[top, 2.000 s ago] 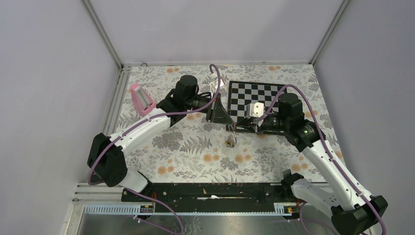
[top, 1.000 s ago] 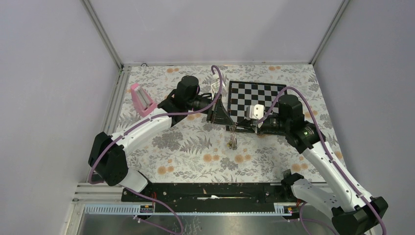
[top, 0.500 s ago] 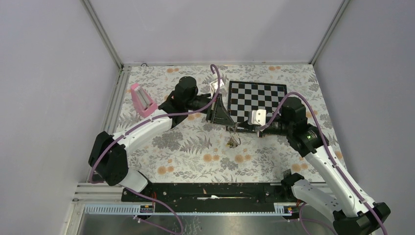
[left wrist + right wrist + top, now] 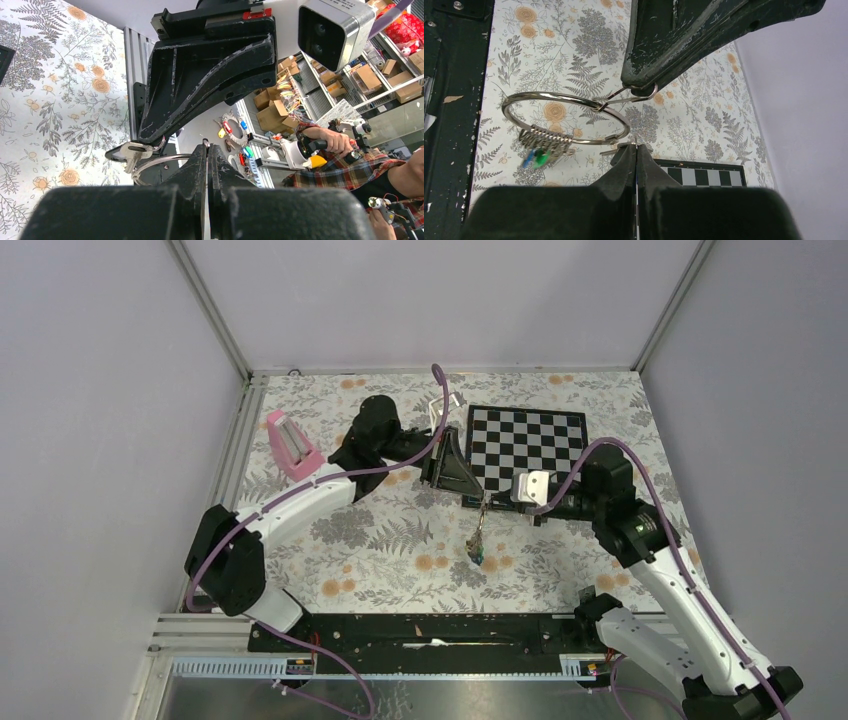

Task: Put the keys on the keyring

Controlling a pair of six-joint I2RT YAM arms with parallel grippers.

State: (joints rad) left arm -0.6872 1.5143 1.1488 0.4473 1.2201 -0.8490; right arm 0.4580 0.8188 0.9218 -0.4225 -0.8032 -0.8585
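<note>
Looking down from above, I see the keyring [image 4: 480, 538] hanging over the floral table [image 4: 400, 550], between the left gripper [image 4: 468, 492] and right gripper [image 4: 497, 504]. Left wrist: my fingers [image 4: 197, 170] press together on its wire; the silver key [image 4: 131, 150] sits at the right tip. Right wrist: fingers [image 4: 626, 165] pinched together on it (tags blurred).

Tablecloth [image 4: 400, 560] is white with a grey fern print and orange flowers all over. Black-and-white checkerboard [image 4: 530, 435] toward the far right corner, pink plastic block [image 4: 290, 445] by the left edge. The thin wire keyring [image 4: 566, 120] is shiny silver, and its small plastic tags [image 4: 540, 157] are green and blue. The flat metal key [image 4: 131, 150] is silver too. Robot arms [image 4: 300, 502] are white with purple cables [image 4: 440, 385].
</note>
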